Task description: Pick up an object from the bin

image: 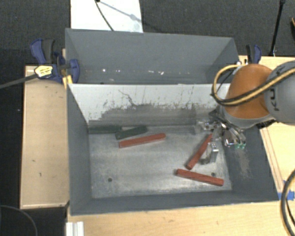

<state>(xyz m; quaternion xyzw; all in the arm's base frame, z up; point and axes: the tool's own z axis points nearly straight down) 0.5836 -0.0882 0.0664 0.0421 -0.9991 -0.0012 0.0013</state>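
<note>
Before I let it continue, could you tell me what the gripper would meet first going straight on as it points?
Probably the slanted red-brown stick just below the gripper, near the bin's right wall; they may already touch, as depth is unclear here.

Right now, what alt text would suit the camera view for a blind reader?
The robot's gripper sits at a slanted red-brown stick near the right wall of a grey metal bin. A second red-brown stick lies flat beside it, a third stick and a dark bar farther left.
</note>
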